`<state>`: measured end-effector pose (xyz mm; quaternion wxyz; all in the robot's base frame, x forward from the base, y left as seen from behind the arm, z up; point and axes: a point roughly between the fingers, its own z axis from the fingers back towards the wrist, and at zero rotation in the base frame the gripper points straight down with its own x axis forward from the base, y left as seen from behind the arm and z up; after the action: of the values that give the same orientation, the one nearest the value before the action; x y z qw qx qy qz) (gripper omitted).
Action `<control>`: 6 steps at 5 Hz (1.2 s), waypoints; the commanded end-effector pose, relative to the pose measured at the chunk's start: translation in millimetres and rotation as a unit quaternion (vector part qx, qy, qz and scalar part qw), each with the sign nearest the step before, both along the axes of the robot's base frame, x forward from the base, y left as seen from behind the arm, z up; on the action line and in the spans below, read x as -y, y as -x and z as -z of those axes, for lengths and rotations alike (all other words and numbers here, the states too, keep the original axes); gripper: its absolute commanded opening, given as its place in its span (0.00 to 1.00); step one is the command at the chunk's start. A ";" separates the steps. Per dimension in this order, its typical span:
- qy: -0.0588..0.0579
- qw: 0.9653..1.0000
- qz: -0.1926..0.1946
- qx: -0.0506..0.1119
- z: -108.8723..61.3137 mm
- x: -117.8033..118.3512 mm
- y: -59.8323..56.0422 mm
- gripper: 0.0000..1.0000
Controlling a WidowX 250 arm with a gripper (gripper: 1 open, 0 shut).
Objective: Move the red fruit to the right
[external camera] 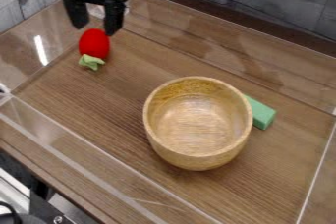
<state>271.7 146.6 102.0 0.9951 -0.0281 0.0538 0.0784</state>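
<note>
No readable text, label or number anywhere.

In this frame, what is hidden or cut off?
- Flat green block: partly hidden behind the round wooden bowl.
- Black gripper: its arm is cut by the top edge.
- Red fruit: whether the fingers touch it is unclear.

The arm above the tool [96, 16] is cut off by the top edge. The wooden bowl [197, 122] hides part of the green block [262, 115]. The bench [79, 110] runs past the frame's lower edge.
</note>
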 end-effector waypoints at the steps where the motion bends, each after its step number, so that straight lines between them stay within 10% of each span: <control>1: -0.010 0.999 -0.005 0.030 -10.3 -19.0 -11.7 1.00; 6: 0.010 0.998 -0.061 0.033 27.1 -26.6 -28.2 1.00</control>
<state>293.0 167.7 60.3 0.9880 -0.0535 0.0448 0.1378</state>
